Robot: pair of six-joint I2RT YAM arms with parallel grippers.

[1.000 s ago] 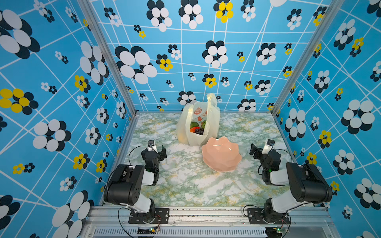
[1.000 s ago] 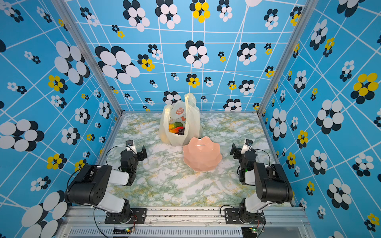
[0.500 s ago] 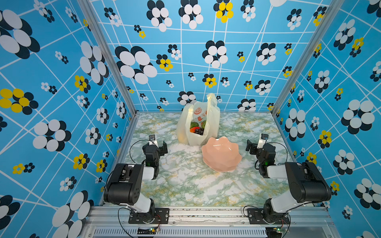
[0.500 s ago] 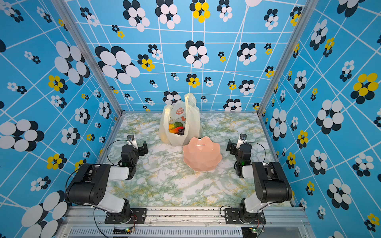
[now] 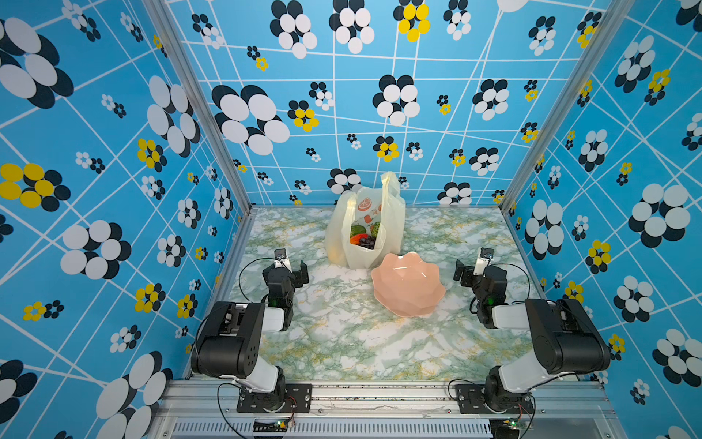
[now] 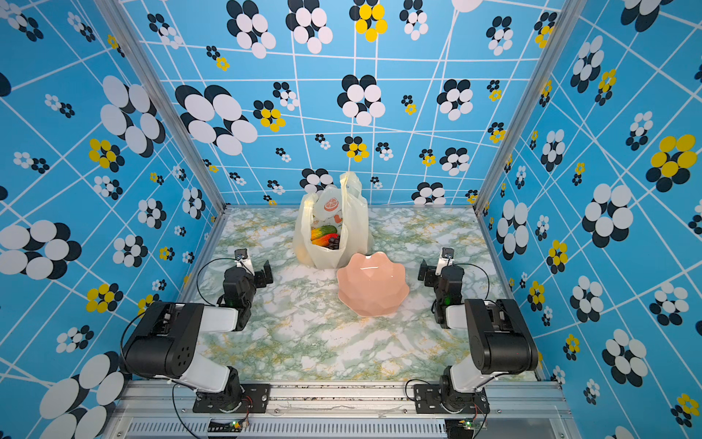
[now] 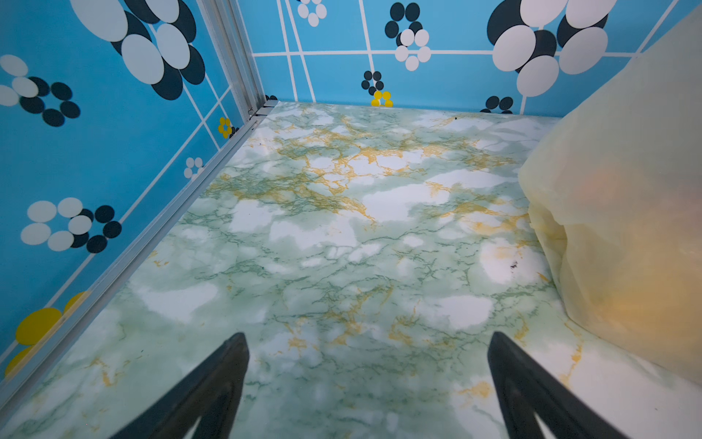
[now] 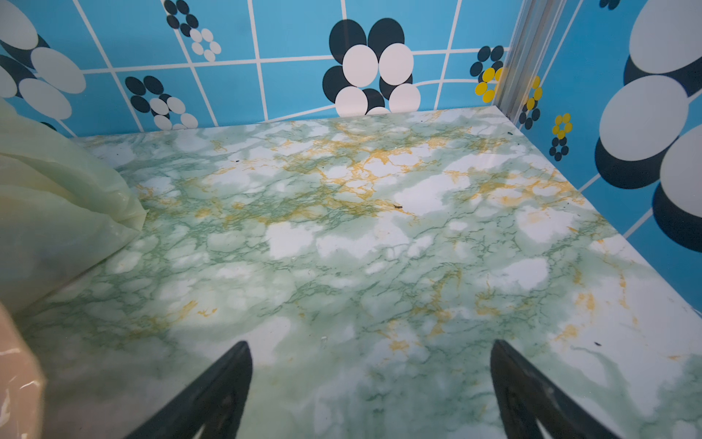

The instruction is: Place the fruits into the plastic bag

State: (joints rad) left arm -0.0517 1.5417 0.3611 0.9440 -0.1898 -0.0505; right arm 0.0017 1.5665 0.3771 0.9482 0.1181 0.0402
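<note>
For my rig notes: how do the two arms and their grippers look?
The left arm and right arm match: boxy black joints, white links, black base plates. A thin black cable loops by each wrist, beside a small green light. The left gripper and right gripper have black, tapering fingers.

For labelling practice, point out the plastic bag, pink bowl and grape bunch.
plastic bag (image 5: 360, 257), a top view, front wall.
pink bowl (image 5: 408, 289), a top view, bare inside.
grape bunch (image 5: 367, 241), a top view, dark berries.

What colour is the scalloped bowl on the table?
Plain salmon pink, no pattern. The bowl shows best in a top view.
</note>
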